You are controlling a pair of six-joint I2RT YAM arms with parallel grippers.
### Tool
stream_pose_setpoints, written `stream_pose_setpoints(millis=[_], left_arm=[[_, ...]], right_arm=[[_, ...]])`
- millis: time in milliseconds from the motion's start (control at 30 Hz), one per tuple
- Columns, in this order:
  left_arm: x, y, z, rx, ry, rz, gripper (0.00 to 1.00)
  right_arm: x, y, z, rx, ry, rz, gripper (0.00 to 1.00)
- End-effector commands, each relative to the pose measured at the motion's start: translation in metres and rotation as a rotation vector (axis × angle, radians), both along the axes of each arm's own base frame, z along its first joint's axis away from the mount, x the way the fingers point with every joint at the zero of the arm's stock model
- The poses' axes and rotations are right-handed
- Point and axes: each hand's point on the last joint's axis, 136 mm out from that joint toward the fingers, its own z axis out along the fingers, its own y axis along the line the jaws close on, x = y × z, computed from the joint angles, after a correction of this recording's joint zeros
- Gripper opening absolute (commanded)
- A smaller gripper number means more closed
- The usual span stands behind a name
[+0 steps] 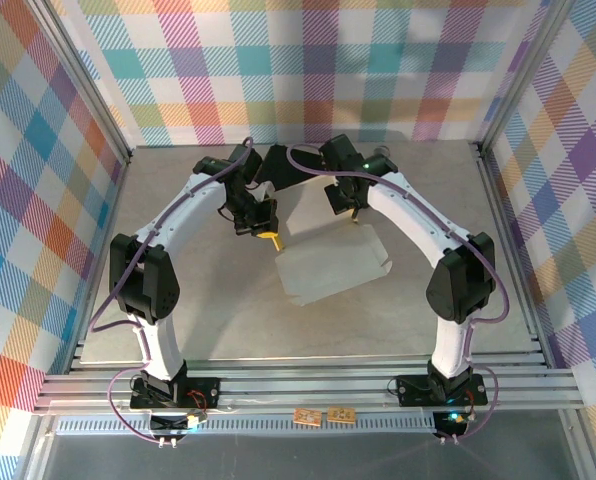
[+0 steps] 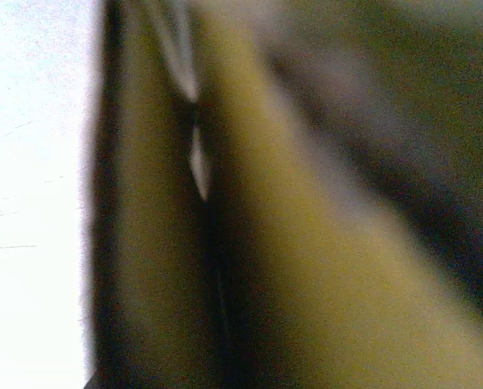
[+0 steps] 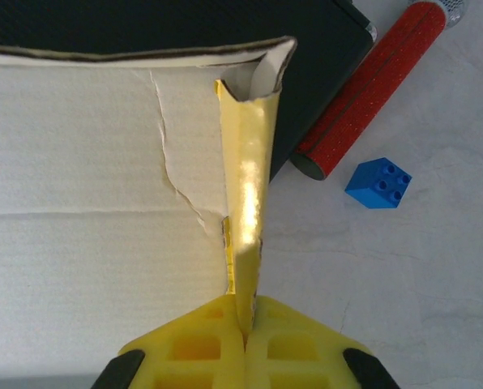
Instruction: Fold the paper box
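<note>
The paper box (image 1: 333,268) lies opened out near the middle of the counter (image 1: 198,310), its whitish reverse face (image 3: 79,162) up and most of it flat, so the fold looks to be at an early step: raising the side flaps. The right end effector (image 3: 245,332) has its yellow fingers pressed together on a narrow yellow flap (image 3: 248,186), which it holds upright along the sheet's edge on the side toward the counter's right edge. A ragged line runs across the whitish face just beside that flap, and I cannot tell whether it is a tear or a rough crease. The left end effector (image 1: 268,235) sits about midway along the sheet's left edge with its jaws closed. Its wrist view is a blur of yellow seen very close, which suggests cardboard in the pinch, but I cannot say so for sure. The next move, as I judge it, calls for bending the raised flap inward along its crease while the rest of the sheet is kept flat, gently because the board is thin and may give at that ragged line. The counter is a pale grey, matte surface. Toward its far edge, touching or just beyond the sheet, lies a black case (image 3: 185,24), with a red glittery tube (image 3: 367,89) leaning by it and a blue brick (image 3: 379,184) just beside the tube. Plaid walls (image 1: 308,70) of many colours close in three sides, and an aluminium rail (image 1: 308,385) runs along the near edge.
</note>
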Motion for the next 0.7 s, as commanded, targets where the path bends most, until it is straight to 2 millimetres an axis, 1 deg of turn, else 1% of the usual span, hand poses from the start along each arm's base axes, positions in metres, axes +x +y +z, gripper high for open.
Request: stream_pose_setpoints(millis=[0,33,100,167,233,333,400,500,600,667], left_arm=[[0.007,-0.014,0.026,-0.075,-0.071,-0.016,0.0],[0.006,-0.015,0.026,-0.079,-0.069,-0.018,0.0],[0.005,-0.016,0.027,-0.085,-0.069,-0.024,0.0],[0.004,-0.015,0.026,-0.085,-0.065,-0.026,0.0],[0.003,-0.015,0.026,-0.086,-0.064,-0.027,0.0],[0.002,-0.015,0.027,-0.086,-0.067,-0.03,0.0],[0.002,-0.014,0.027,-0.084,-0.068,-0.032,0.0],[0.002,-0.014,0.027,-0.084,-0.069,-0.033,0.0],[0.002,-0.014,0.027,-0.084,-0.07,-0.035,0.0],[0.002,-0.015,0.027,-0.086,-0.071,-0.035,0.0]], right_arm=[[-0.011,0.0,-0.011,0.057,0.087,0.006,0.0],[-0.01,0.003,-0.011,0.079,0.097,0.014,0.0],[-0.01,0.009,-0.01,0.116,0.103,0.041,0.04],[-0.008,0.011,-0.009,0.138,0.111,0.044,0.05],[-0.006,0.011,-0.01,0.146,0.119,0.04,0.06],[-0.004,0.009,-0.011,0.147,0.121,0.039,0.11],[-0.002,0.008,-0.012,0.145,0.12,0.037,0.17],[0.002,0.006,-0.012,0.148,0.121,0.035,0.22],[0.005,0.005,-0.014,0.141,0.123,0.029,0.22],[0.007,0.003,-0.015,0.13,0.116,0.025,0.18]])
